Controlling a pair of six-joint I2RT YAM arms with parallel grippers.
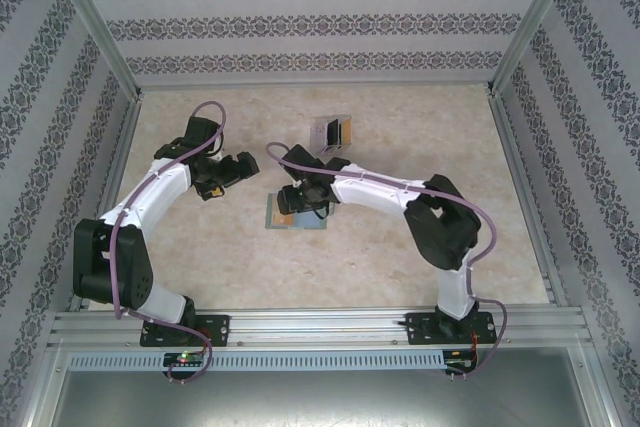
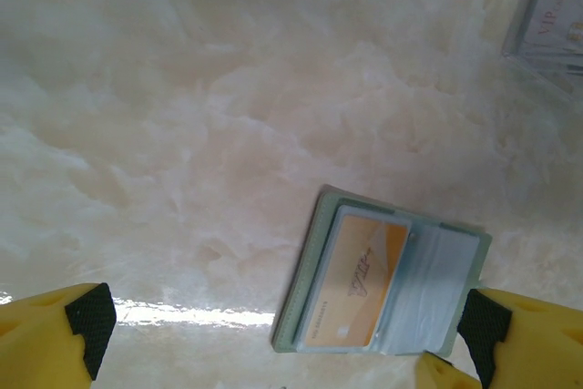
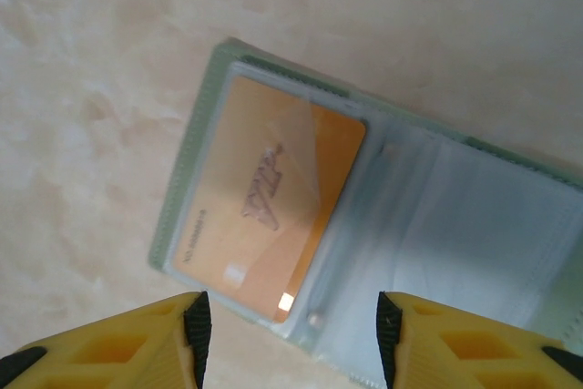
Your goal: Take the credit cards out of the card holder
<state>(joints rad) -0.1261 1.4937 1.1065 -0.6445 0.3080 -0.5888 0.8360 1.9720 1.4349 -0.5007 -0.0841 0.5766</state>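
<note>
Right wrist view: right gripper (image 3: 290,339) hangs spread and empty over the open card holder (image 3: 455,216) on the table (image 1: 400,127), orange credit card (image 3: 264,198) pocketed in its left half (left gripper (image 2: 284,330) spread too). Extraction pending; next likely needs pinching the card's edge.

Open tabletop (image 1: 200,267) around card holder (image 3: 474,225)
</note>
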